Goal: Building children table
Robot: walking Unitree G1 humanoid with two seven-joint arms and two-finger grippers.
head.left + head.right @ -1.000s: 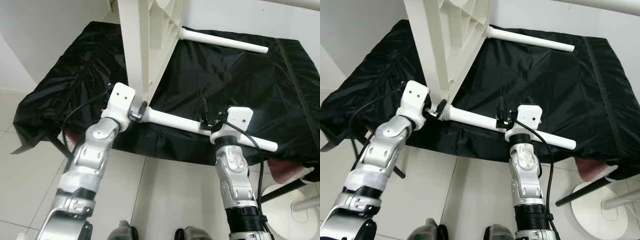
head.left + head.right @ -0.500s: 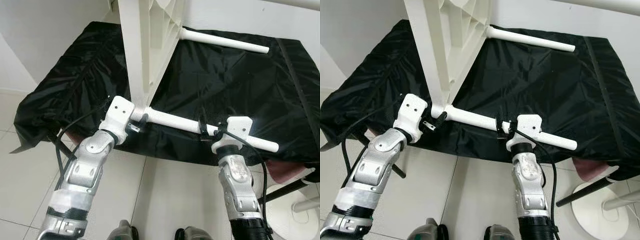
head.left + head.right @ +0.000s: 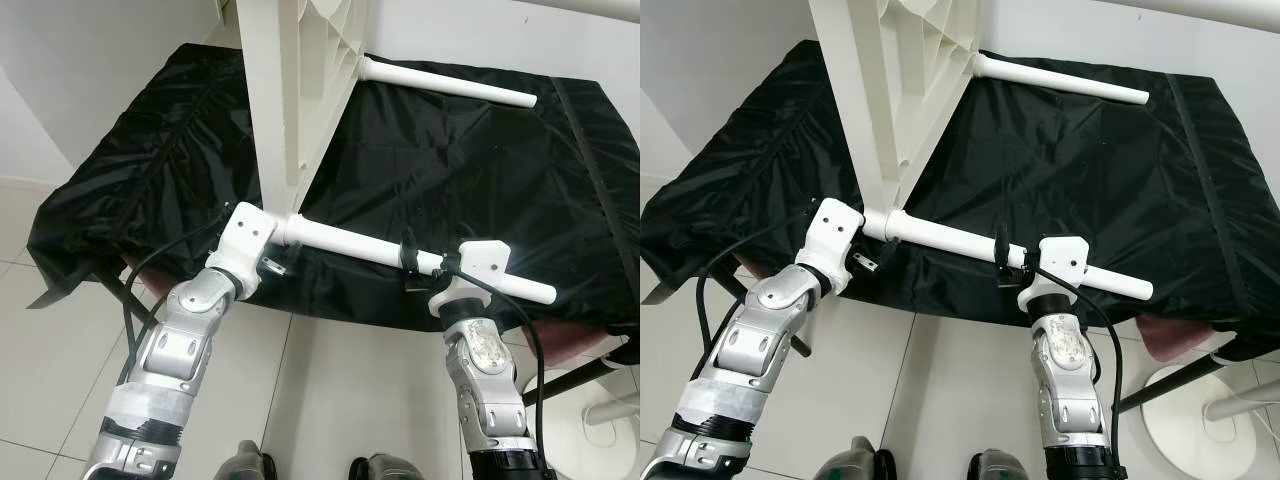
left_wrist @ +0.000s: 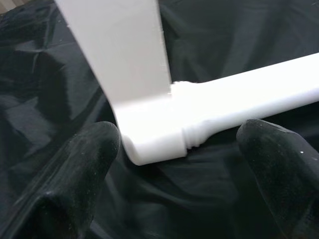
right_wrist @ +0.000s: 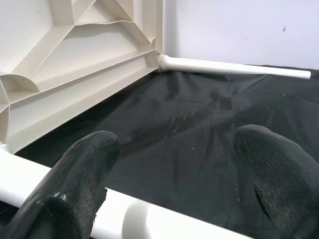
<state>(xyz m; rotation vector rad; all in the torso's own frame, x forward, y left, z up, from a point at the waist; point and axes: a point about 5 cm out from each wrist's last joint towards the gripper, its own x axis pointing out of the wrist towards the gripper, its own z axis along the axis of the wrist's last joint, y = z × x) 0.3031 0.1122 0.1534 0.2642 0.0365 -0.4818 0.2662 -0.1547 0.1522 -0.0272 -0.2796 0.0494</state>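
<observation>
The white table panel [image 3: 300,90] stands on edge on the black-draped tabletop [image 3: 480,170], near leg [image 3: 400,252] seated at its corner. Left hand [image 4: 174,164] is spread beside the joint, right hand [image 5: 174,194] spread over the leg. Unheld, a nudge could tip the panel.

A low surface draped in crinkled glossy black cloth [image 3: 470,160] is carrying a white plastic ribbed tabletop [image 3: 300,80], which is standing on edge on the cloth. Two white round plastic legs are sticking out sideways from it: the near leg [image 3: 350,242] is running across just ahead of both sets of jaws, the far leg [image 3: 450,84] is lying well beyond them. Pale tiled floor [image 3: 330,400] is showing beneath.
</observation>
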